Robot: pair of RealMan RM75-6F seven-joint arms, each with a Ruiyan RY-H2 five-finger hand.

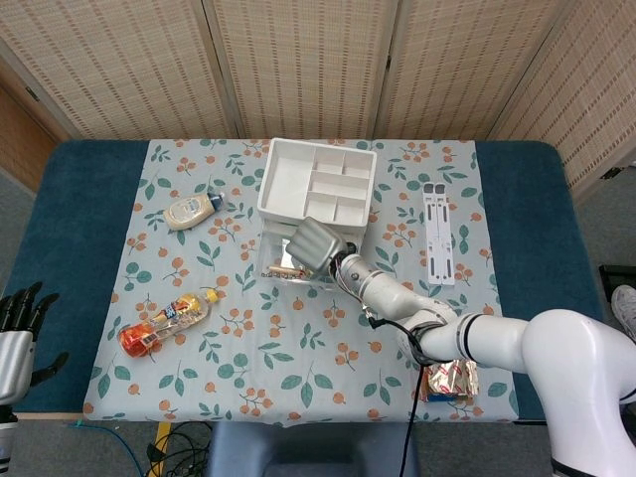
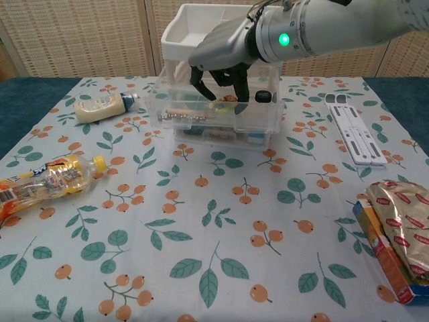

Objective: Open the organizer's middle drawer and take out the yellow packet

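The right hand (image 2: 224,50) reaches down into the pulled-out middle drawer (image 2: 218,117) of the clear organizer (image 2: 261,127) at the far centre of the table (image 1: 89,199), its dark fingertips (image 2: 240,90) curled around the yellow packet (image 2: 224,102) lying inside; whether the packet is actually gripped cannot be told. A white divided tray (image 1: 316,181) sits on top of the organizer. The left hand (image 1: 18,333) hangs off the table's near left corner, holding nothing, fingers apart; a mayonnaise bottle (image 1: 192,210) lies toward the far left edge, a yellow-capped bottle (image 1: 164,323) toward the near left edge, and wrapped snack packs (image 2: 395,235) at the near right corner.
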